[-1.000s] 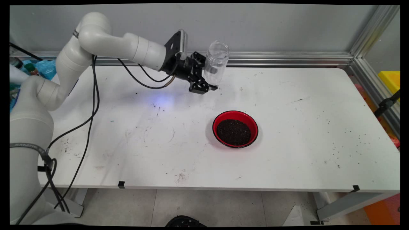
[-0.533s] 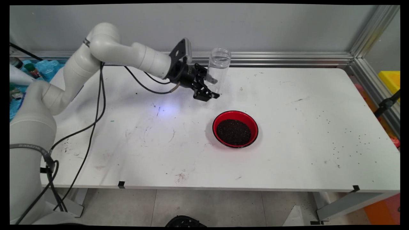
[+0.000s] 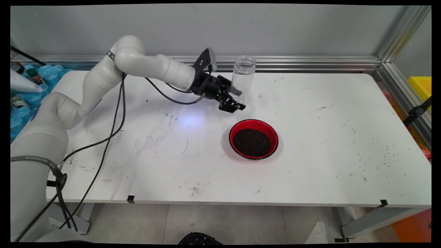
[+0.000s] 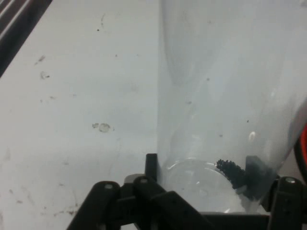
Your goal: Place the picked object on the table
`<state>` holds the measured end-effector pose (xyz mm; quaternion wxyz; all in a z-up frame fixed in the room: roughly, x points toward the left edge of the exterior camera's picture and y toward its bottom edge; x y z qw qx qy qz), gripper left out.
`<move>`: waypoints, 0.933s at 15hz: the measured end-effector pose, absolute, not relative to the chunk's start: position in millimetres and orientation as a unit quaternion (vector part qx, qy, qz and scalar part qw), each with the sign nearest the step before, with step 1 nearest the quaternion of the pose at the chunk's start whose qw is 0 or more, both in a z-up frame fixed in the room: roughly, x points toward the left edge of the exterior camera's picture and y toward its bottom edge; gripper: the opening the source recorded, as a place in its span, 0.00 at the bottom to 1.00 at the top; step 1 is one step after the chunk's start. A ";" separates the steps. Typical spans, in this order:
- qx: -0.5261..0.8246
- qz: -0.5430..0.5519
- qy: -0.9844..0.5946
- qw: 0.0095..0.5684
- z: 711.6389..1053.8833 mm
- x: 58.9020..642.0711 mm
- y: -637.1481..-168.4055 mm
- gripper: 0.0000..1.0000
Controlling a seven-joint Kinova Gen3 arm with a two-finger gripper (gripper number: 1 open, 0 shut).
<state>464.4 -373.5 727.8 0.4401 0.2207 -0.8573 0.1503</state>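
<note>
Jaws [image 3: 237, 100] pinching clear plastic jar [image 3: 243, 77] near its base (a few dark grains left inside), now carried lower, toward counter's [image 3: 327, 137] far edge, beyond red bowl [image 3: 254, 138] of dark grains.

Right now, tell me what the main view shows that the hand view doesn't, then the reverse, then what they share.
Only the main view shows the whole red bowl of dark grains standing in front of the gripper, and the jar's open mouth. Only the hand view shows a small clump of dark grains left inside the jar's bottom. Both show the clear jar gripped upright over the white table.
</note>
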 end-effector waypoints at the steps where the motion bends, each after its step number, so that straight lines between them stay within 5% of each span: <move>1: 0.223 0.149 -0.854 0.446 723.8 462.5 -376.2 0.00; 14: 0.250 0.145 -0.818 0.498 689.4 466.6 -385.9 0.00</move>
